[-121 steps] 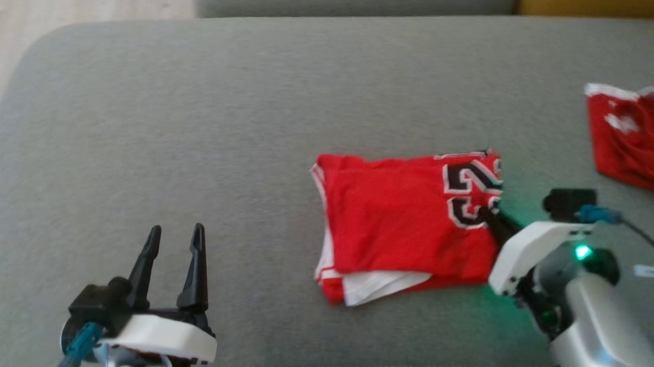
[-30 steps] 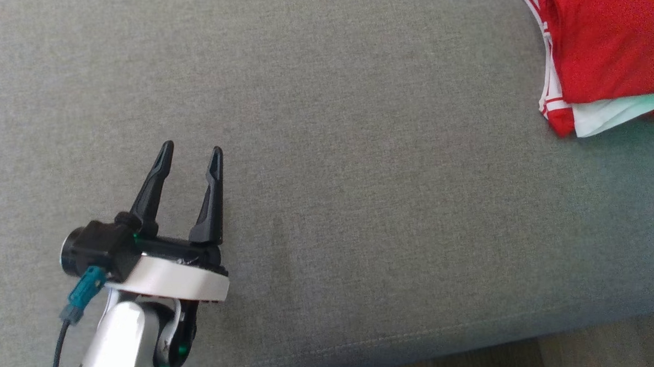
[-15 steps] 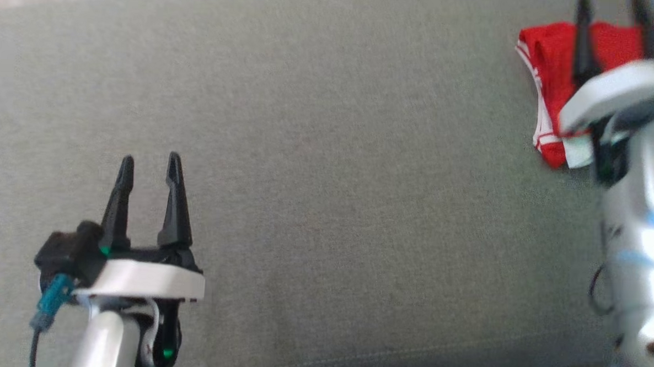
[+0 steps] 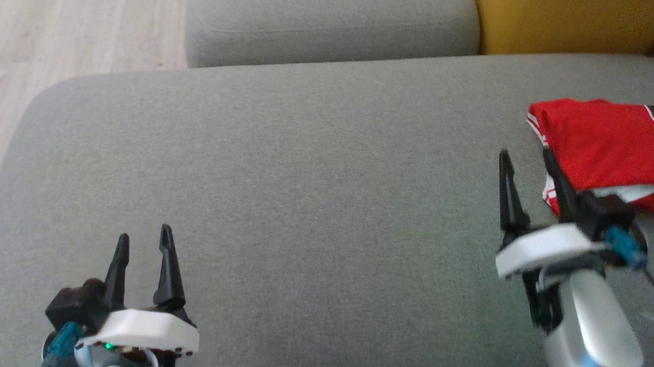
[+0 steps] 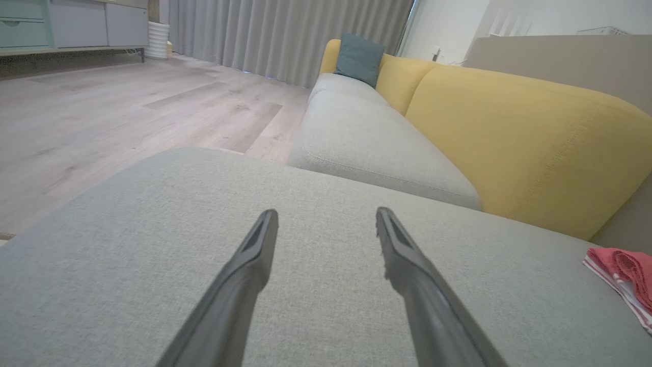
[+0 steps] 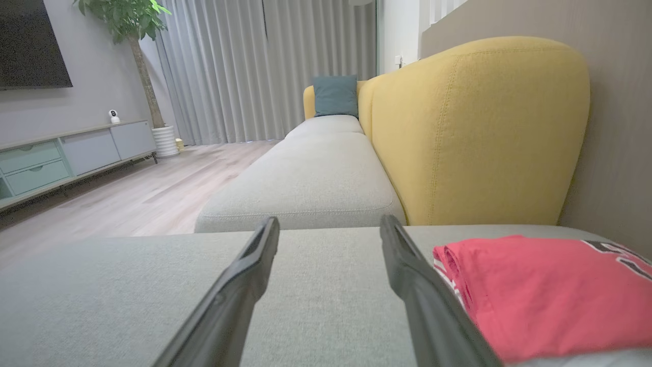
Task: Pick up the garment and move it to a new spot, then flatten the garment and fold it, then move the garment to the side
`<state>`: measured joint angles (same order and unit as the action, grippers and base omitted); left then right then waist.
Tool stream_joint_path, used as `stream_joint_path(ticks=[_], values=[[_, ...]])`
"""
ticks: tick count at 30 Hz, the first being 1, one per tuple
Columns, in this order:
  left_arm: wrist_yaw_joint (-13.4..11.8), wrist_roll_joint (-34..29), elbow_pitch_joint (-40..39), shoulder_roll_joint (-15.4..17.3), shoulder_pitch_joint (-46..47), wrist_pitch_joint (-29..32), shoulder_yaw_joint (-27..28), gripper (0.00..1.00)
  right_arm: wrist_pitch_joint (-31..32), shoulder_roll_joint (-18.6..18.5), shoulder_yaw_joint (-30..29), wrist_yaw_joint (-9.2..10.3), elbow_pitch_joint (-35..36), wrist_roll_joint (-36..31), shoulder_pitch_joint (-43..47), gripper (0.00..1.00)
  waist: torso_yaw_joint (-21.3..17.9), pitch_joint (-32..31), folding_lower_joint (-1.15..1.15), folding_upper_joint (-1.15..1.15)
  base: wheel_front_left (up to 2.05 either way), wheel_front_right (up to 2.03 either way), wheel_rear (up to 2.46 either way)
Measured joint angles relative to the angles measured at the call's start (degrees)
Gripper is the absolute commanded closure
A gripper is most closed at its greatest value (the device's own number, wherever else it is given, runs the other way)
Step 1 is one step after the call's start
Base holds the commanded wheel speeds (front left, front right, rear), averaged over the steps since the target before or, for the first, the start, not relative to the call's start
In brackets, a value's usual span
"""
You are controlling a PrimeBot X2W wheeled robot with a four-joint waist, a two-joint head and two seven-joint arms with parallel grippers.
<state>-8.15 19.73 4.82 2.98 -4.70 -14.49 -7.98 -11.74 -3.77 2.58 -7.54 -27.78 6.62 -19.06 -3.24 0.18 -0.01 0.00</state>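
Note:
The garment [image 4: 610, 146] is a red jersey with white trim and a black number, folded into a flat stack at the right edge of the grey sofa cushion [image 4: 305, 177]. It also appears in the right wrist view [image 6: 540, 290] and, as a small corner, in the left wrist view [image 5: 624, 278]. My right gripper [image 4: 527, 159] hovers open just left of the garment, its fingers empty. My left gripper [image 4: 142, 239] stands open and empty at the lower left, far from the garment.
A second grey seat cushion [image 4: 328, 23] lies beyond the one in front, beside a yellow backrest [image 4: 566, 23]. Wooden floor [image 4: 63, 23] shows at the upper left. A teal pillow [image 6: 334, 96] sits far down the sofa.
The camera has tilted up, so the whole picture shifted. My right arm has come up from over the garment to its left side. My left gripper stays open; my right gripper has opened.

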Motion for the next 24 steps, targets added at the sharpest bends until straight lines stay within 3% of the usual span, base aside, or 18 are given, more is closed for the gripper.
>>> stream_joint_path(ticks=[11, 24], values=[[0.69, -1.25, 4.27, 0.01, -1.25, 0.01, 0.4, 0.0, -0.26, 0.85, 2.82, 0.0, 9.22, 5.66, 11.55, 0.0, 1.72, -2.09, 0.0, 0.0, 0.0, 0.0, 0.0], [1.62, -2.22, 5.72, 0.01, -1.19, 0.01, -1.11, 0.0, 0.66, 1.0, 2.46, 0.0, 10.92, 6.43, 14.12, 0.0, 1.21, -2.44, 0.0, 0.0, 0.0, 0.0, 0.0]])
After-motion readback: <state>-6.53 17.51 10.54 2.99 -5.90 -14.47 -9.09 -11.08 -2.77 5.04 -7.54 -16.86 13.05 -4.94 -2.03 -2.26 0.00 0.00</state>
